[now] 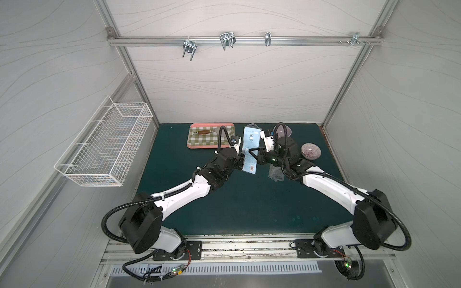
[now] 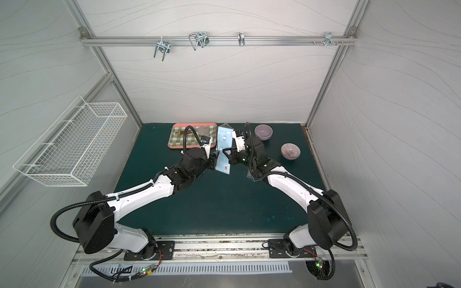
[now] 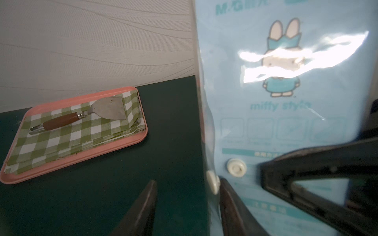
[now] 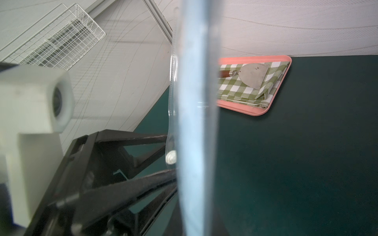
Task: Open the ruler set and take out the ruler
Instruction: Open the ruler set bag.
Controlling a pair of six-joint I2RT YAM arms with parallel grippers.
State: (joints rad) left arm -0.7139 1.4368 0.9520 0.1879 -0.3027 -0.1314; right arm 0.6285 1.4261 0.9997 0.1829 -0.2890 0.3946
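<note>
The ruler set [image 1: 250, 143] [image 2: 222, 139] is a light blue pouch with a rabbit print [image 3: 282, 126], held upright above the mat between both arms. My right gripper [image 1: 253, 153] [image 2: 225, 152] [image 4: 196, 224] is shut on it from the right, at about mid height. My left gripper [image 1: 242, 157] [image 3: 187, 204] stands open at its left edge. The clear flap with a white snap [image 3: 212, 182] [image 4: 170, 157] lies between the left fingers, against one of them. A second snap half [image 3: 236, 168] sits on the pouch face. The ruler is hidden inside.
A pink tray [image 1: 190, 147] [image 3: 81, 161] with a green checked cloth and a metal spatula [image 3: 108, 109] sits at the back left. Two purple bowls [image 2: 263, 131] [image 2: 290, 150] stand at the back right. A clear plastic piece [image 1: 275, 174] lies under the right arm. A wire basket [image 1: 104, 147] hangs on the left wall.
</note>
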